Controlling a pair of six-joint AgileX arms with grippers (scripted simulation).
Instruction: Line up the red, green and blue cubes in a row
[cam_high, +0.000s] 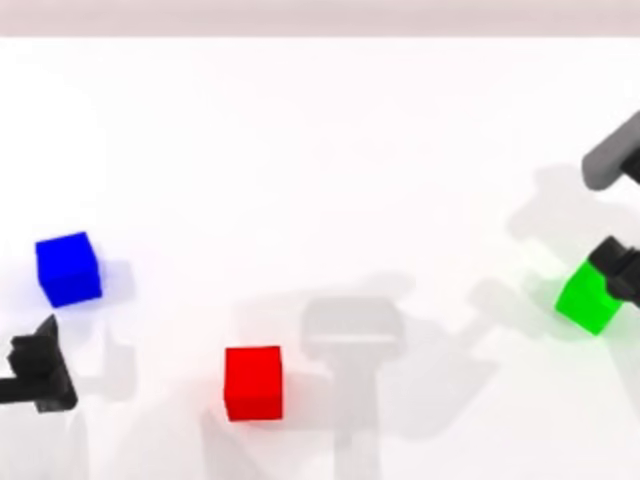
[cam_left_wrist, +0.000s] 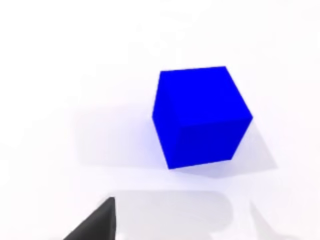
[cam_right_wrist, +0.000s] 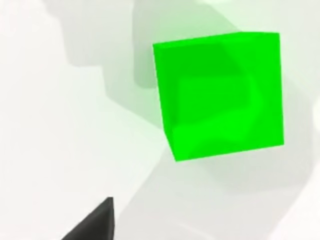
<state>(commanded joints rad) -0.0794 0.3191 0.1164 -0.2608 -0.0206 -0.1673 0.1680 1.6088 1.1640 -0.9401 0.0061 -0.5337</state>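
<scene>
The three cubes lie well apart on the white bench (cam_high: 320, 150): the blue cube (cam_high: 68, 268) at the left side, the red cube (cam_high: 253, 382) nearer the middle and toward the near edge, and the green cube (cam_high: 589, 295) at the far right. The left gripper (cam_high: 40, 368) sits just beside the blue cube on its near side without touching it; the right gripper (cam_high: 618, 270) hangs close over the green cube's outer edge. Whether either set of fingers is released or clenched I cannot tell — each wrist view shows only one dark fingertip (cam_left_wrist: 97, 222) at the frame edge, with the cube ahead of it and free of contact. The step in hand looks like a reach toward the two outer cubes, none yet lifted. To do it well, each arm should centre its fingers over its cube, turn the wrist so the fingers meet two flat, opposite faces — both cubes sit skewed — descend straight, then close. The red cube seems the natural anchor for the row, so it is best left undisturbed.
</scene>
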